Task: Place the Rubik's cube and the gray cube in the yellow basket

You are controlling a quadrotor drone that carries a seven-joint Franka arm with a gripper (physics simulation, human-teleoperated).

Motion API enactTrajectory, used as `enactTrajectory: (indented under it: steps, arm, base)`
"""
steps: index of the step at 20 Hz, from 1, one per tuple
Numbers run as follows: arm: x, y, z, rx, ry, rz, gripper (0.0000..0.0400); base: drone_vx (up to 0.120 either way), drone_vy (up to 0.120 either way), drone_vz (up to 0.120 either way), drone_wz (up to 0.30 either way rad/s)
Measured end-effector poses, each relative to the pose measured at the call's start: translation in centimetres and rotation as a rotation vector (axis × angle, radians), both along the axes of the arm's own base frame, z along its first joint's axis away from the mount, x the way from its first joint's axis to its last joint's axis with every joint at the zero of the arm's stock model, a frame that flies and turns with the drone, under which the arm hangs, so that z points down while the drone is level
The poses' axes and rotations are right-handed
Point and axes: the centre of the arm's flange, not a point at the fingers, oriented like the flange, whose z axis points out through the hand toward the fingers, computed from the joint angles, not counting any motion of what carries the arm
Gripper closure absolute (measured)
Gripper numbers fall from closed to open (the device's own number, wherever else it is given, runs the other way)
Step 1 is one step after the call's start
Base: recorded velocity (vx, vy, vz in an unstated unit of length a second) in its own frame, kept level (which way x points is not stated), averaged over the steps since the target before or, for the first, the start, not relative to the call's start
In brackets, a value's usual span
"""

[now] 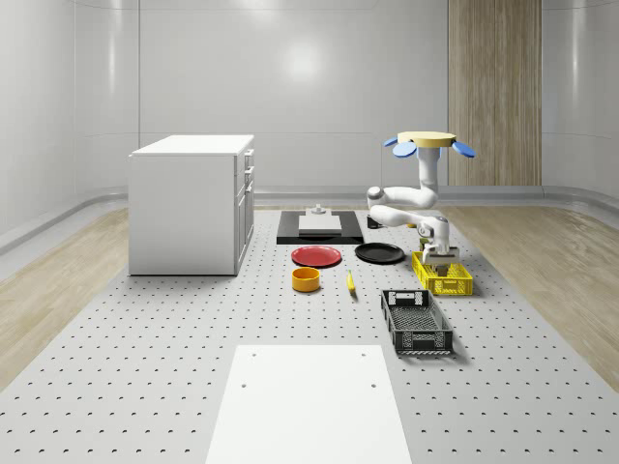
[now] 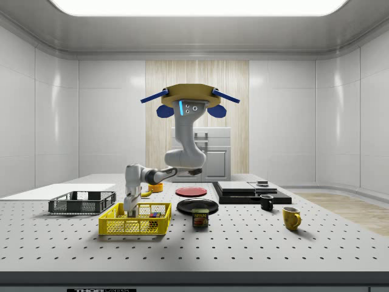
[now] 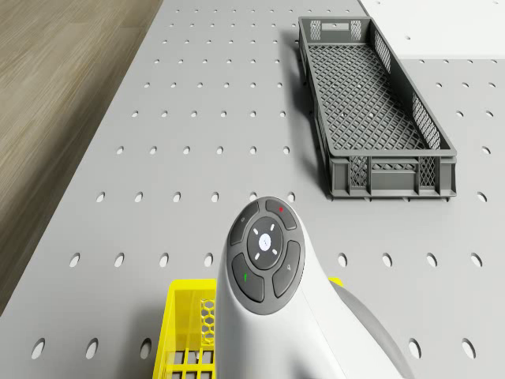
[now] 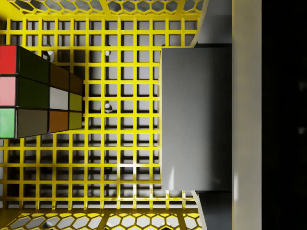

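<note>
The drone (image 1: 427, 141) hovers above the table beside the yellow basket (image 1: 442, 285), its arm bent down into it. My gripper (image 2: 130, 210) is inside the basket (image 2: 135, 226). In the wrist view the gray cube (image 4: 196, 120) sits between my fingers (image 4: 214, 24), which touch its two opposite sides just over the basket's mesh floor (image 4: 120, 143); the gripper (image 4: 214, 120) is shut on it. The Rubik's cube (image 4: 33, 91) lies on the basket floor a short gap away from the gray cube. It also peeks over the rim (image 2: 157, 214) in the side view.
A dark mesh crate (image 1: 416, 321) lies just in front of the basket. A black plate (image 1: 379, 253), red plate (image 1: 316, 256), orange bowl (image 1: 306, 279) and banana (image 1: 350, 281) sit toward the whole-scene view's left. A white cabinet (image 1: 191, 203) stands farther left. A can (image 2: 200, 218) and mugs (image 2: 291, 217) stand nearby.
</note>
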Motion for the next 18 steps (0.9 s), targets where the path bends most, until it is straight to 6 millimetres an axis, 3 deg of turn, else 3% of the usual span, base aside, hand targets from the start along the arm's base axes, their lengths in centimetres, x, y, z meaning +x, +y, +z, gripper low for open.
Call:
enactTrajectory:
  steps: [5,8,12,18]
  arm:
    - [0.0,0.0,1.4,0.000,0.000,0.000,0.0150]
    - [0.0,0.0,1.7,0.000,0.000,0.000,0.0077]
    - [0.0,0.0,0.8,0.000,0.000,0.000,0.0028]
    - [0.0,0.0,-1.2,0.000,0.000,0.000,0.0006]
  base:
    - [0.000,0.000,0.000,0.000]
    - [0.000,0.000,0.000,0.000]
    - [0.000,0.000,0.000,0.000]
    - [0.000,0.000,0.000,0.000]
